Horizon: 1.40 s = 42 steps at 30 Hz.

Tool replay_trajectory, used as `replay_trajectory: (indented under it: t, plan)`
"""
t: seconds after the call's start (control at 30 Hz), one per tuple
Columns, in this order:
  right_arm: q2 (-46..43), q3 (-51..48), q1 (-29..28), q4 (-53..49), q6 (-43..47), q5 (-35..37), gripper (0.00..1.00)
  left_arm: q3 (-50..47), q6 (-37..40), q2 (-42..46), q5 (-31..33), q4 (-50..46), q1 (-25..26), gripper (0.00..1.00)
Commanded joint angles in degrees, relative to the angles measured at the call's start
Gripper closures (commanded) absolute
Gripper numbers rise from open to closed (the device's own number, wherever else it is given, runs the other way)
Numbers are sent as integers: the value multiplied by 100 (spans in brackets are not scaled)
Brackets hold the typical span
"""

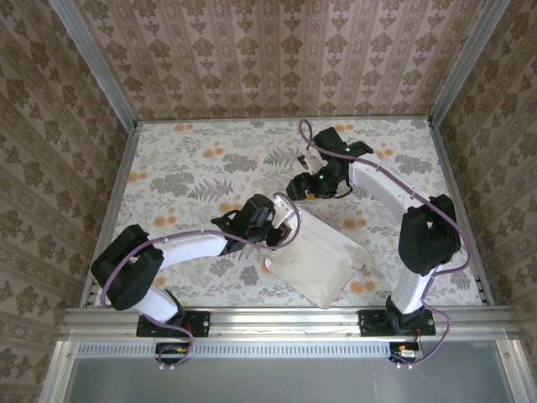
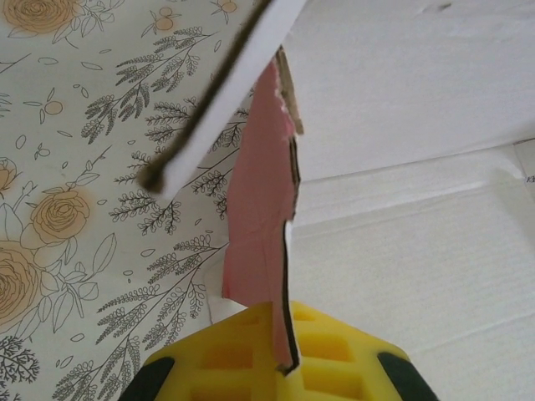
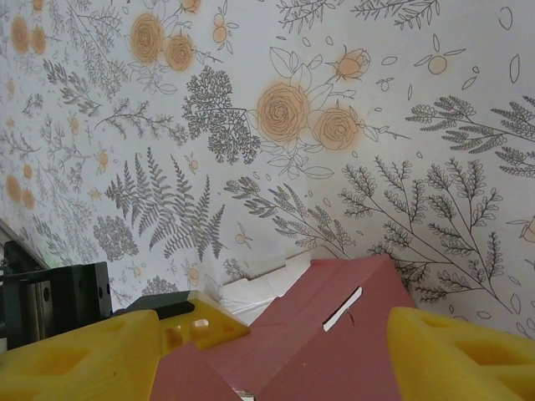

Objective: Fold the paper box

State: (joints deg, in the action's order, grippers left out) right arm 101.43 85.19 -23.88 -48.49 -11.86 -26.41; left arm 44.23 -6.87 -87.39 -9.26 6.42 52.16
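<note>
The paper box (image 1: 323,260) lies at the near middle of the table with its pale whitish face up. In the left wrist view one pink flap (image 2: 259,209) stands on edge beside a white panel (image 2: 418,251). My left gripper (image 1: 273,225) is at the box's left edge, and its yellow fingers (image 2: 288,355) are shut on that flap's edge. My right gripper (image 1: 300,190) hovers at the box's far corner. Its jaws (image 3: 301,355) stand open, a yellow finger on each side of a raised pink panel (image 3: 351,326) with a slot cut in it.
A floral cloth (image 1: 210,168) covers the table. Patterned walls with metal posts close in the back and both sides. A metal rail (image 1: 285,319) runs along the near edge, where both arm bases are bolted. The right arm's elbow (image 1: 428,235) stands right of the box.
</note>
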Motion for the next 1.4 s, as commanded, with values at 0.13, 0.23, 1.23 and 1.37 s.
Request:
replay_trajectory:
  t: [0.13, 0.23, 1.23, 1.37]
  plan:
    - [-79, -109, -117, -1041, 553, -317, 28, -97, -148, -135, 247, -292, -88, 100]
    - [-109, -150, -108, -1073, 570, -246, 29, -89, -148, -120, 250, -296, -92, 100]
    - [-1451, -1329, 445, 238, -39, -637, 51, 191, -146, -143, 25, -476, -92, 100]
    - [-1993, -1886, 432, 510, -112, -195, 47, 334, -97, -142, -72, -611, -92, 100]
